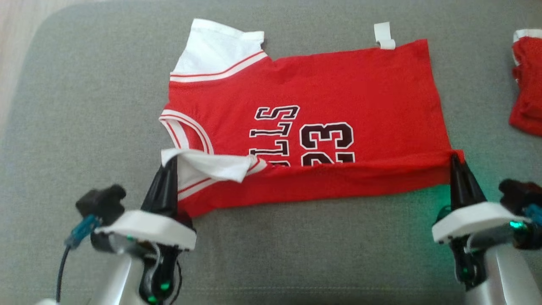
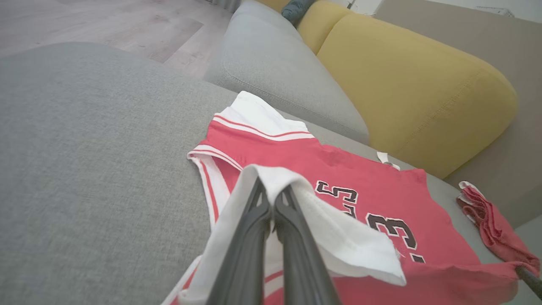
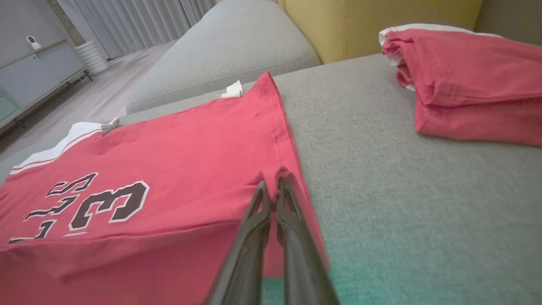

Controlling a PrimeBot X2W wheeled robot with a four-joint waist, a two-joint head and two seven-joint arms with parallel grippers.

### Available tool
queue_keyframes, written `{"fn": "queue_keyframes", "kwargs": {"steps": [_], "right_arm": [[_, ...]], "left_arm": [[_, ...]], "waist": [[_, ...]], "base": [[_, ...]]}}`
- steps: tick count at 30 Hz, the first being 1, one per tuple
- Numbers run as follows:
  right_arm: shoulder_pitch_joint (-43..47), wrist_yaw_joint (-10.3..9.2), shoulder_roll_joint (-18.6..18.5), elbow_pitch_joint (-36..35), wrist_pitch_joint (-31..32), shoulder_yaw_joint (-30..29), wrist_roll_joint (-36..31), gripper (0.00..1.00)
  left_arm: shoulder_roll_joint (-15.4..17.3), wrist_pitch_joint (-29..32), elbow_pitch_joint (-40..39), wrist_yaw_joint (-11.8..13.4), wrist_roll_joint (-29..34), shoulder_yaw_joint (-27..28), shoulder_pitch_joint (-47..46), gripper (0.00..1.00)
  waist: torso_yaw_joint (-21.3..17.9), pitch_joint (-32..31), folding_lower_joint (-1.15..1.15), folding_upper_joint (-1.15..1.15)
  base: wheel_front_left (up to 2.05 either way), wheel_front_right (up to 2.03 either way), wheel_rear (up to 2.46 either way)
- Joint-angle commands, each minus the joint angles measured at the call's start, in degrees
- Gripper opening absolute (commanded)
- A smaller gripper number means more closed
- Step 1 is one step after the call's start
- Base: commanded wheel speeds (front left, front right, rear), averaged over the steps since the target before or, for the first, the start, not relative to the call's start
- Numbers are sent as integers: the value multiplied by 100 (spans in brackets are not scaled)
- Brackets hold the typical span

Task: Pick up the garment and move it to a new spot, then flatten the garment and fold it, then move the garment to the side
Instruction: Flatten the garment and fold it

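The garment [image 1: 322, 93] is a red jersey with white sleeves and a black "23", lying flat on the grey cushion [image 1: 84, 106]. Its near edge is lifted and folded toward the far side. My left gripper [image 1: 170, 161] is shut on the white near sleeve [image 2: 338, 237], holding it raised above the cloth. My right gripper [image 1: 455, 157] is shut on the red near hem corner [image 3: 275, 178]. The garment [image 2: 360, 186] spreads beyond the left fingers, and the same garment [image 3: 169, 161] stretches leftward from the right fingers.
A second folded red garment [image 1: 527, 84] lies at the right edge of the cushion, also large in the right wrist view [image 3: 465, 84]. Yellow sofa back [image 2: 415, 84] and a grey cushion [image 2: 275, 72] stand behind. Wooden floor [image 1: 12, 42] lies past the cushion's left edge.
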Motion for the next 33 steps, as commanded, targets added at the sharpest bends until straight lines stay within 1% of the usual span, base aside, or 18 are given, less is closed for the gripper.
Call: {"fn": "queue_keyframes", "kwargs": {"steps": [1, 7, 8, 9, 10, 11, 12, 13, 19, 24, 29, 33], "right_arm": [[-284, 37, -42, -22, -73, 91, -34, 0], [-720, 37, -42, 517, -197, 112, -97, 0], [-774, 37, -42, 595, -217, 118, -109, 9], [-827, 37, -42, 667, -241, 126, -115, 32], [-879, 37, -42, 733, -269, 138, -116, 93], [-930, 37, -42, 791, -296, 157, -106, 100], [-982, 37, -42, 849, -321, 167, -89, 100], [-1040, 37, -42, 908, -342, 172, -78, 100], [-1456, 37, -42, 1273, -511, 116, -136, 100], [-1594, 37, -42, 1345, -707, 59, -211, 100], [-1364, 37, -42, 1075, -957, 27, -277, 100], [-1062, 37, -42, 806, -1022, 87, -265, 100]], "left_arm": [[11, -47, 51, -51, 66, 123, -361, 0], [20, -176, 776, -140, 193, 70, -929, 0], [14, -202, 859, -153, 202, 67, -992, 0], [10, -231, 931, -164, 216, 66, -1048, 0], [5, -264, 989, -173, 234, 69, -1096, 0], [-3, -295, 1037, -181, 246, 75, -1135, 31], [-12, -321, 1076, -188, 252, 85, -1165, 62], [-21, -345, 1103, -197, 261, 93, -1188, 100], [-58, -416, 1091, -223, 385, 156, -1204, 100], [-53, -427, 895, -247, 477, 227, -1041, 100], [63, -408, 577, -257, 489, 291, -457, 100], [180, -116, 411, -185, 400, 304, -39, 100]], "waist": [[-8, 104, 0, 0], [-26, 240, 0, 0], [-26, 252, 0, 0], [-25, 261, 0, 0], [-23, 268, 0, 0], [-21, 271, 0, 0], [-22, 275, 0, 0], [-24, 277, 0, 0], [2, 246, 0, 0], [52, 152, 0, 0], [133, -88, 0, 0], [163, -262, 0, 0]], "base": [[0, 0, 0], [0, 0, 0], [0, 0, 0], [0, 0, 0], [0, 0, 0], [0, 0, 0], [0, 0, 0], [0, 0, 0], [0, 0, 0], [0, 0, 0], [0, 0, 0], [0, 0, 0]]}}
